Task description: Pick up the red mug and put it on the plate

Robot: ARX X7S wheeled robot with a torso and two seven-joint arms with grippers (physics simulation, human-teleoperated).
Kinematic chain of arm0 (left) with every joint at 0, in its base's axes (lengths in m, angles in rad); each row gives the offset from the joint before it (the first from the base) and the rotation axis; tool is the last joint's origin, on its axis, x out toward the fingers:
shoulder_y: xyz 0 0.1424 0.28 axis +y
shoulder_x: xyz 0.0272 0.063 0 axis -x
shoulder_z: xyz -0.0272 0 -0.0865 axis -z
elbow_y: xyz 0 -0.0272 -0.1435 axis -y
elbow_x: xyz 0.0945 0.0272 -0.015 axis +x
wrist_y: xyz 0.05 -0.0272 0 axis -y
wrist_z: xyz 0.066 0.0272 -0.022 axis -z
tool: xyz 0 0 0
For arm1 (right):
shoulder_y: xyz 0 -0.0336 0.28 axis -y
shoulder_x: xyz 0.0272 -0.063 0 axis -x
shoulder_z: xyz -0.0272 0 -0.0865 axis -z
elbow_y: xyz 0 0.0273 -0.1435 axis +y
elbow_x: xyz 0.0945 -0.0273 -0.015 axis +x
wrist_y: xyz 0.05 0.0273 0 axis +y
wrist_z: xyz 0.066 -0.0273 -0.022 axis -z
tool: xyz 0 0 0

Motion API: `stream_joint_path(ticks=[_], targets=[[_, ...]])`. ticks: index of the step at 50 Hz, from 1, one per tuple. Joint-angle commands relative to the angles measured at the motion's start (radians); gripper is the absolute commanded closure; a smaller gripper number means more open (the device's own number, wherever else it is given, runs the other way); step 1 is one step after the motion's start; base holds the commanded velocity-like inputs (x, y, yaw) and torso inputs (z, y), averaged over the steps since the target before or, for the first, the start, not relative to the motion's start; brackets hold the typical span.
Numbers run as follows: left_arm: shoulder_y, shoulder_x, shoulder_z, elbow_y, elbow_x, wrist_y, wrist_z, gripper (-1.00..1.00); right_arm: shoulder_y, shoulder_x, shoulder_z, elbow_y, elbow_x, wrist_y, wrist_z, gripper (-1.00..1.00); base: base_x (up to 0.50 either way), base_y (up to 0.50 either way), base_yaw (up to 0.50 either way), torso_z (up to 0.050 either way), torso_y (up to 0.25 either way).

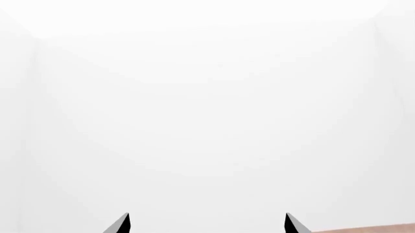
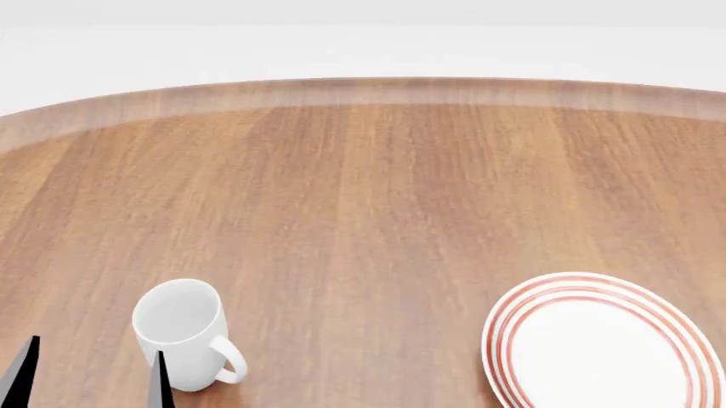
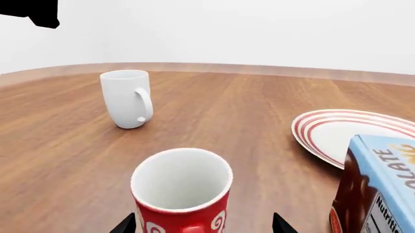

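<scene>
The red mug [image 3: 181, 194], with white swirls and a white inside, stands upright on the wooden table, seen only in the right wrist view. My right gripper [image 3: 204, 225] is open. Its fingertips [image 3: 127, 224] stand on either side of the mug, low down, with gaps showing. The plate [image 3: 337, 131], white with red rings, lies beyond the mug and to one side. It also shows at the lower right of the head view [image 2: 601, 344]. My left gripper [image 2: 88, 378] is open and empty beside the plain white mug [image 2: 182, 331]. In its own view the left gripper [image 1: 207, 223] faces a white wall.
The white mug [image 3: 126, 97] stands upright further off. A blue and brown chocolate carton [image 3: 376, 184] stands close beside the red mug, in front of the plate. The round table's far edge [image 2: 363, 89] curves across the head view. A dark arm part [image 3: 29, 12] shows in a corner.
</scene>
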Motion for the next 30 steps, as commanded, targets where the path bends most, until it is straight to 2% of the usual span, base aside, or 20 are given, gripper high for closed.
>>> stream_joint_path(ticks=[1,30], targets=[[-0.001,-0.002,0.003,0.000,0.000,0.000,-0.004,-1.00,0.009,-0.008,-0.013,0.039,0.018,-0.017,-0.015,-1.00,0.00,0.00,0.00,0.000,0.000],[-0.004,-0.006,0.010,-0.003,0.002,0.006,-0.013,-1.00,0.048,-0.052,-0.031,0.219,0.062,-0.122,-0.060,-1.00,0.00,0.00,0.00,0.000,0.000]])
